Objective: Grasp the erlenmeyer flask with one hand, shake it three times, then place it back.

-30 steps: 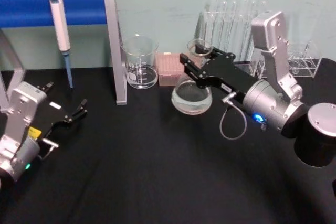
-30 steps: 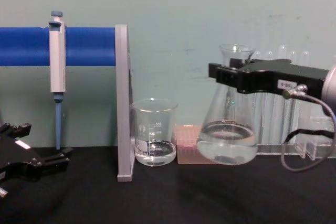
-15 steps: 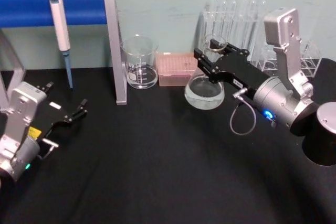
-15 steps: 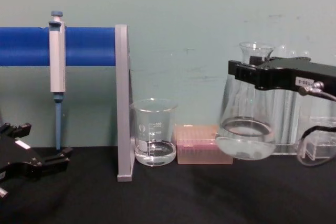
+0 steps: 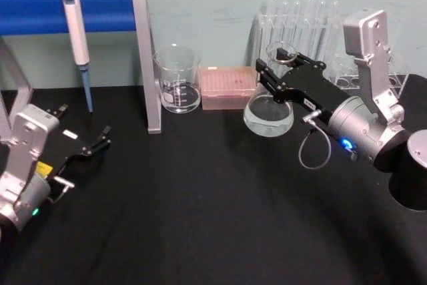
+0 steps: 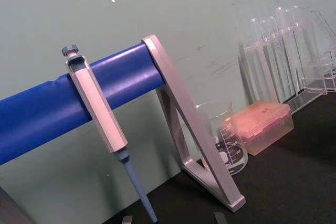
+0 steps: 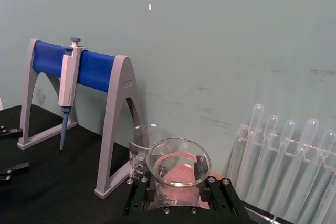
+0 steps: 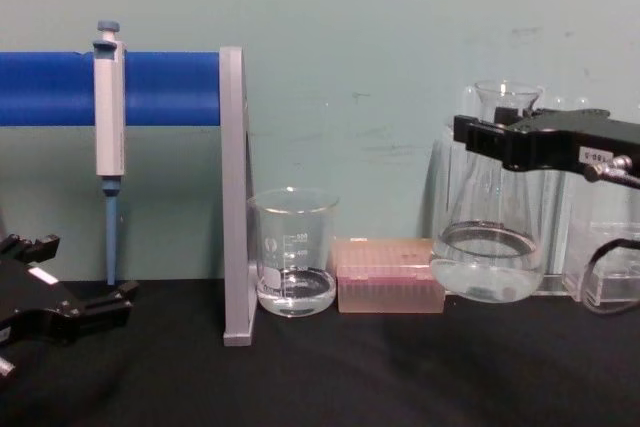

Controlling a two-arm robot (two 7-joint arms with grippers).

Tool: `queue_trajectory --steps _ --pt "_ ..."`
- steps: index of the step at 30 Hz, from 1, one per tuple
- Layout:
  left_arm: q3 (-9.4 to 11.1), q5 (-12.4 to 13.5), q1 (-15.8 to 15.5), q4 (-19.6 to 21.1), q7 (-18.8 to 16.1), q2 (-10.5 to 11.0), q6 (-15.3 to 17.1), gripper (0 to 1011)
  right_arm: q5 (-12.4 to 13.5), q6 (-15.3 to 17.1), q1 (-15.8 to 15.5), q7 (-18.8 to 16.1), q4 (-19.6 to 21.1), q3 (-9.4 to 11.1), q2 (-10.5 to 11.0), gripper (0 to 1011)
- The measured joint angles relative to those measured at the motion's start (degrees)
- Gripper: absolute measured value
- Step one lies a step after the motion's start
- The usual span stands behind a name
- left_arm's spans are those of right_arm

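Over the black table (image 5: pixel 200 205), at two o'clock, the right gripper (image 5: pixel 279 66) clamps the flask (image 5: pixel 268 115) by its neck, upright, well above the top beside a pink box (image 5: pixel 228 89). The left gripper (image 5: pixel 85 130) lies spread at eight o'clock.

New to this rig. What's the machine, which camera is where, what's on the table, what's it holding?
A two-armed robot at a black table. Four cameras: head looks down, chest looks across, one on each wrist. The right gripper is shut on the neck of the erlenmeyer flask, which holds some clear liquid. The left gripper rests open at the table's left, idle. Along the back: a pipette hanging on a blue stand, a beaker, a pink box and a row of test tubes.
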State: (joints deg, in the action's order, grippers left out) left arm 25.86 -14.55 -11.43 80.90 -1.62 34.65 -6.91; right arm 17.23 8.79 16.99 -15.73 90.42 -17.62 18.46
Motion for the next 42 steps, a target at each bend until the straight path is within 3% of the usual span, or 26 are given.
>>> queue_trajectory --steps 12,42 --pt "0.0 0.0 0.0 0.0 0.0 0.0 0.0 1001 -0.3 0.2 0.1 -1.5 -0.1 -0.5 -0.6 450" --pt "0.0 0.0 0.0 0.0 0.0 0.0 0.0 1001 2.7 -0.2 2.6 -8.2 -0.8 -7.8 -0.2 450"
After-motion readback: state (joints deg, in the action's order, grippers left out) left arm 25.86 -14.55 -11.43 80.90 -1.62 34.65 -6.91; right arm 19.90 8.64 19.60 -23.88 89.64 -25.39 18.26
